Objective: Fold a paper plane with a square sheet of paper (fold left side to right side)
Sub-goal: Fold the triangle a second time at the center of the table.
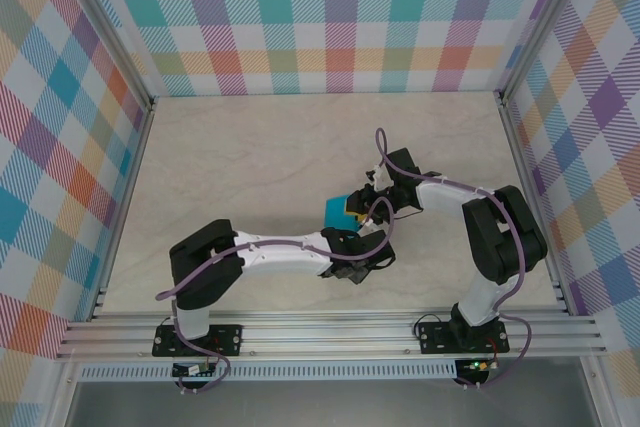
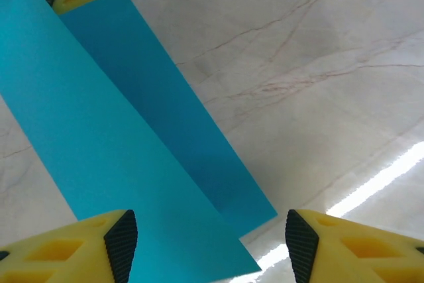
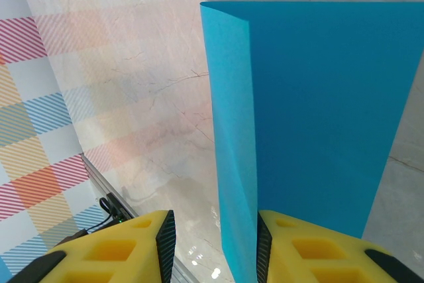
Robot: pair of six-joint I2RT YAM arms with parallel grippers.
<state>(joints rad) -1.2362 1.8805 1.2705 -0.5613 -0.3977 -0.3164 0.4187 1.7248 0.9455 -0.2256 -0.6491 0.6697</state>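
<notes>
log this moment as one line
sheet: folded over | left gripper: open, sheet end between fingers | right gripper: astride sheet edge, grip unclear

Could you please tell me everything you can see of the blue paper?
The paper is thin, matte turquoise and unmarked. It is folded over into two layers in a loose bend, and one layer looks darker. It sits near the middle of the table. One end runs between the right gripper's fingers, against one pad; whether it is clamped is unclear. One corner lies between the open left gripper's fingers.
</notes>
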